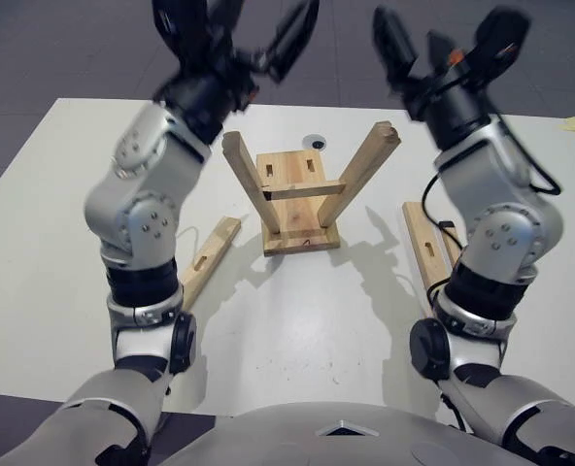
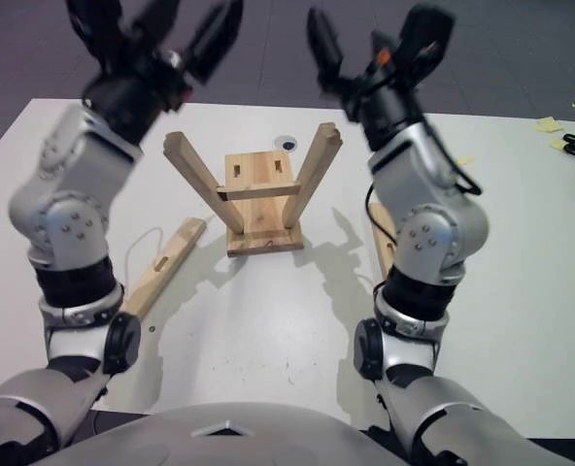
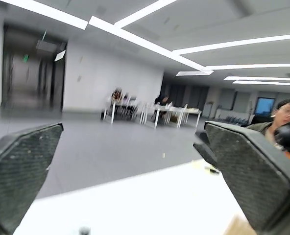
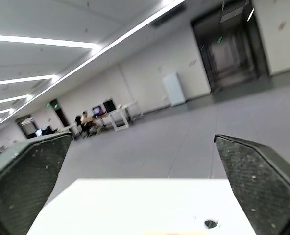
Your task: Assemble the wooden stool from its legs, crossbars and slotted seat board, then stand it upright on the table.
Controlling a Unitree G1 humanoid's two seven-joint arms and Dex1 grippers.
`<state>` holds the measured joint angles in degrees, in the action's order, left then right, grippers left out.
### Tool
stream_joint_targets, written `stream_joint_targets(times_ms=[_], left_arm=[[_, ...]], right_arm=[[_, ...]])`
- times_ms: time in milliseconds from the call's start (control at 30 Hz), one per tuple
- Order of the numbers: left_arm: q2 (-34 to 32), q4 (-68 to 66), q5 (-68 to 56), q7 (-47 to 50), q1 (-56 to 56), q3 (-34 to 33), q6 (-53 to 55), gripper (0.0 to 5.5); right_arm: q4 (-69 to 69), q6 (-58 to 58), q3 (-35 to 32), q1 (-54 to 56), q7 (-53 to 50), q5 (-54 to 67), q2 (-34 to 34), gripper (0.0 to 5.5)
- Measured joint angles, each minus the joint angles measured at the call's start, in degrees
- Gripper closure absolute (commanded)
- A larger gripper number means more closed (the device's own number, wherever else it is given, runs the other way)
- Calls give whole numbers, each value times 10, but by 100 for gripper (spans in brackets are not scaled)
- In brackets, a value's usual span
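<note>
Both claws hang high above the white table (image 1: pixel 287 320), released and empty: your left gripper (image 1: pixel 234 29) and your right gripper (image 1: pixel 445 34) each have their dark fingers spread wide with nothing between them.

Below and between them the pale slotted wooden seat board (image 1: pixel 289 167) lies flat with two square wooden legs (image 1: pixel 251 180) splayed up out of it, tied by a thin wooden crossbar (image 1: pixel 305 190). One loose wooden leg (image 1: pixel 210 257) lies flat near your left arm, and another loose leg (image 1: pixel 423 241) lies beside your right arm.

The job looks about half built, so fetching a loose leg is the likely next step. Drop one claw straight down, grip the leg near its middle, and turn its slot toward the stool. Brace the standing legs with your other claw, since they look easy to tip.
</note>
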<state>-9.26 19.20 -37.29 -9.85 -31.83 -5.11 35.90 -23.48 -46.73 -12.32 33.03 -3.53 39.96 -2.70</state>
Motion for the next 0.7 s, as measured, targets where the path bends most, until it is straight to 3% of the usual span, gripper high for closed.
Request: stream_joint_targets(times_ms=[100,333,700], left_arm=[[9,3,10,18,0,-4,-8,41],[15,15,31,34,-32,-18,-47,167],[12,24,40,63,-57,-29,-44,348]], right_arm=[[-2,21,17,-5,13,-19,-5,39],[-8,76,35,-11,24,-67,-17,159],[-23,67,37,-9,13,-65,-12,332]])
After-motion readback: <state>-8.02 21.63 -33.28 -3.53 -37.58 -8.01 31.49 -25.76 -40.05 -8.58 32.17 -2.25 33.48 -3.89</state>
